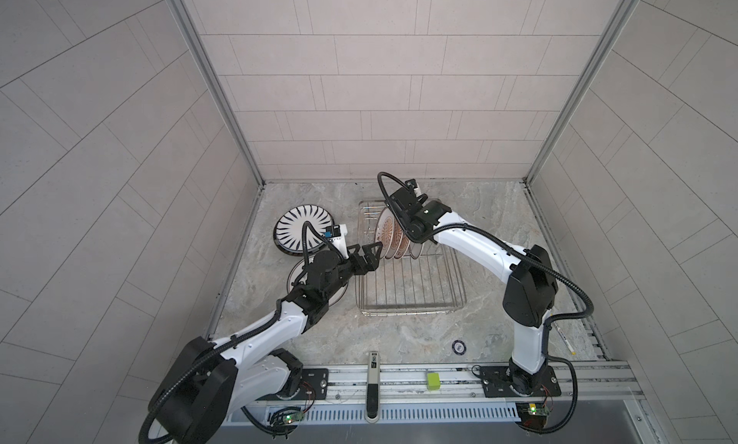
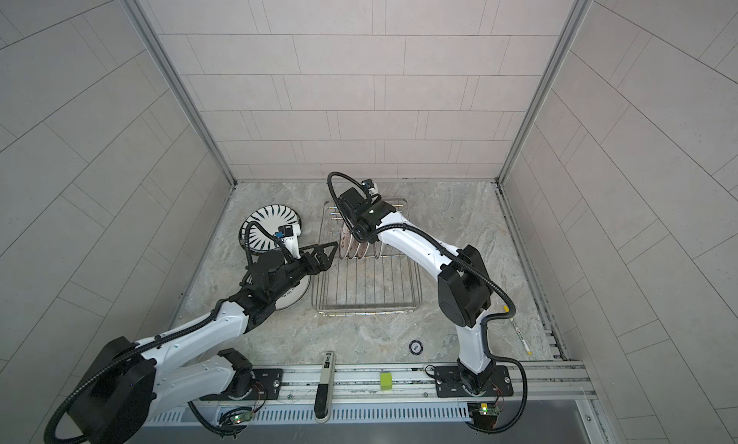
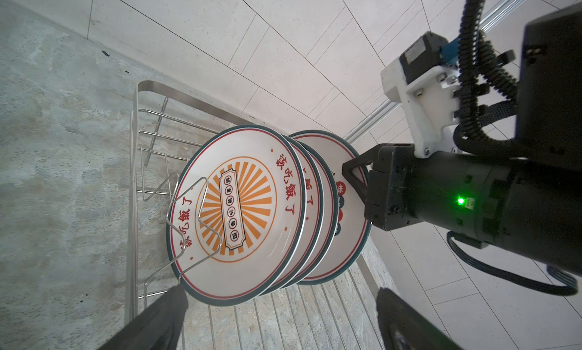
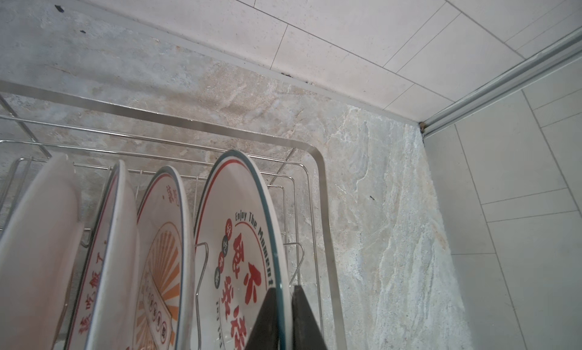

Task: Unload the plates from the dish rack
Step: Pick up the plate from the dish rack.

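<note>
Four teal-rimmed, red-lettered white plates (image 4: pixel 239 238) stand in the dish rack (image 4: pixel 322 181).

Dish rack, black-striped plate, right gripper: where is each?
dish rack (image 1: pixel 411 286): a top view, bare wire floor.
black-striped plate (image 1: pixel 291 222): a top view, striped face.
right gripper (image 4: pixel 285 290): right wrist view, between fingertips pinching the Enjoy The Moment plate (image 4: pixel 239 238).

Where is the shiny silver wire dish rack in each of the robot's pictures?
In a top view: the silver metal-wire dish rack sits right of the flat black-striped round plate.
In a top view: the rack likewise sits right of that plate.
Left wrist: its rim and prongs frame the upright white round ceramic plates.
Right wrist: its rounded rim corner lies beside the plates.
Shared landmark: those sunburst-printed plates, standing in the rack.
</note>
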Robot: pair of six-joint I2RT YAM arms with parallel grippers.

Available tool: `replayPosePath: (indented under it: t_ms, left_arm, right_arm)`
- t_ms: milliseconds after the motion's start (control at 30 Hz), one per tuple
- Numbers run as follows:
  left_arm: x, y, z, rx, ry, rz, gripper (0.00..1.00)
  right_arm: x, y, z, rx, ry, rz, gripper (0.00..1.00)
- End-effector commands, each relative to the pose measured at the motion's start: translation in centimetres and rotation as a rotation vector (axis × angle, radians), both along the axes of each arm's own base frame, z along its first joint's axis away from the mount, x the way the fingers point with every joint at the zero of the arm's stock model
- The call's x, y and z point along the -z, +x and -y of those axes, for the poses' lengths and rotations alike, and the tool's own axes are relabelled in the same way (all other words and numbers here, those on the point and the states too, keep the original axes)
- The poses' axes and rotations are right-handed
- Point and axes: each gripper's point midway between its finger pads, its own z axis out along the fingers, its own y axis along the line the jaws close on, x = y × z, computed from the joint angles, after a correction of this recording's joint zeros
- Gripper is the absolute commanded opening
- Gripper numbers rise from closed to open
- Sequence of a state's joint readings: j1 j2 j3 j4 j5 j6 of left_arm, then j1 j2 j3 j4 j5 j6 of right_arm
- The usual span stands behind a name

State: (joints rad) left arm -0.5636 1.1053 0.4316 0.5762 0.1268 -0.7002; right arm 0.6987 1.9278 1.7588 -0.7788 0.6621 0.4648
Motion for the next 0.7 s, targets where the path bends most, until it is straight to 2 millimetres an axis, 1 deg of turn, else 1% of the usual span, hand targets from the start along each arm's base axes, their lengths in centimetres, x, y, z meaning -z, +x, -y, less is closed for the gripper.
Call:
replayPosePath:
  t_ms: [0,200,300,367,500,667]
  left_arm:
    - [-0.3,0.0,-0.2,-0.011,-0.017,0.024,1.00]
    - [-0.2,-0.1,-0.3,-0.020,-0.023,0.026,1.00]
    - [-0.2,-0.1,-0.5,-0.028,-0.029,0.033,1.00]
    - [-0.2,-0.1,-0.6,-0.030,-0.035,0.037,1.00]
    - [-0.2,-0.2,-0.8,-0.038,-0.043,0.044,1.00]
    - [-0.4,-0.6,-1.1,-0.041,-0.049,0.054,1.00]
  right_arm:
    - [-0.7,-0.3,0.5,0.024,-0.050,0.013,0.10]
    - [-1.9,-0.1,0.3,0.030,-0.090,0.037,0.06]
    - [-3.5,-0.1,0.4,0.034,-0.116,0.066,0.05]
    - [-4.9,-0.3,0.3,0.036,-0.130,0.096,0.04]
    - [-6.9,-0.9,0.2,0.032,-0.141,0.138,0.04]
    - [-9.3,-2.0,1.0,0.051,-0.164,0.185,0.04]
